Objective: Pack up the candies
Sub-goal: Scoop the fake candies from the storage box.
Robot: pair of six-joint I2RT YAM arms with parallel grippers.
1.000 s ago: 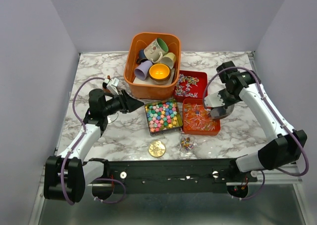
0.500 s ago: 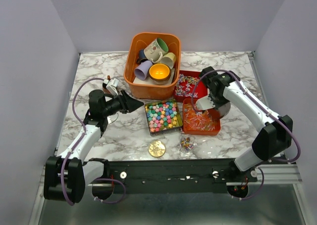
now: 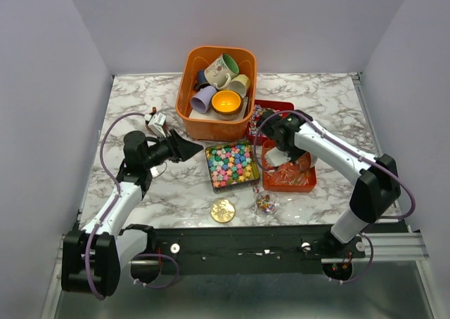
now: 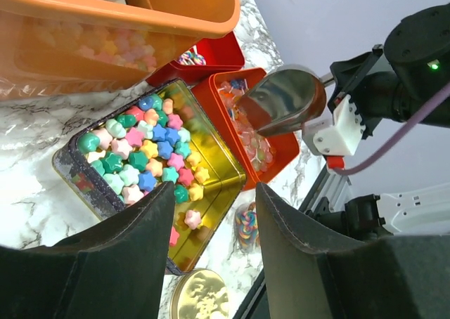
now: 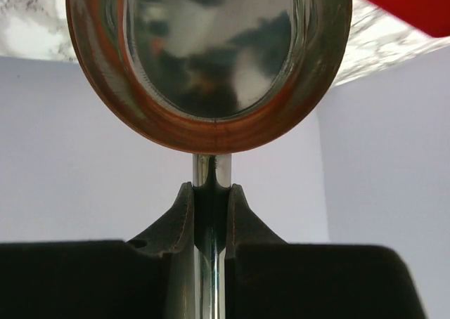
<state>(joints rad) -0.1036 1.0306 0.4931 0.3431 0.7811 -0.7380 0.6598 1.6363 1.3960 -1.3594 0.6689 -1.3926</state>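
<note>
Clamping a thin metal handle, the right gripper (image 5: 211,192) has its two fingers pinched tight on the stem of a shiny metal scoop (image 4: 285,108). The scoop's bowl hangs over the orange tray (image 3: 288,189), above the orange-red candies with pale wrapper ends (image 3: 294,178) that fill it; whether the bowl touches them cannot be told. In the left wrist view the scoop shows its rounded outer side, so what it carries, if anything, is hidden.

The left gripper (image 3: 193,149) is spread apart with nothing between its fingers, and hovers above the marble table (image 3: 140,101) just left of a square gold tin (image 3: 209,168), pointing toward it. That tin holds pastel star-shaped candies (image 3: 230,163) in pink, blue, green and yellow, and it stands touching the orange tray's left side.

Behind the orange tray sits a red tray (image 3: 281,105) of speckled multicolour candies (image 3: 260,116), partly covered by the right arm. An orange plastic bin (image 3: 190,73) stands at the back of the table, just beside the red tray, with several ceramic mugs (image 3: 223,69) piled inside.

Near the front edge lie a round gold lid (image 3: 223,211) and, just to its right, a small clear bag (image 3: 266,203) with a few multicoloured sweets in it, both apart from the trays
</note>
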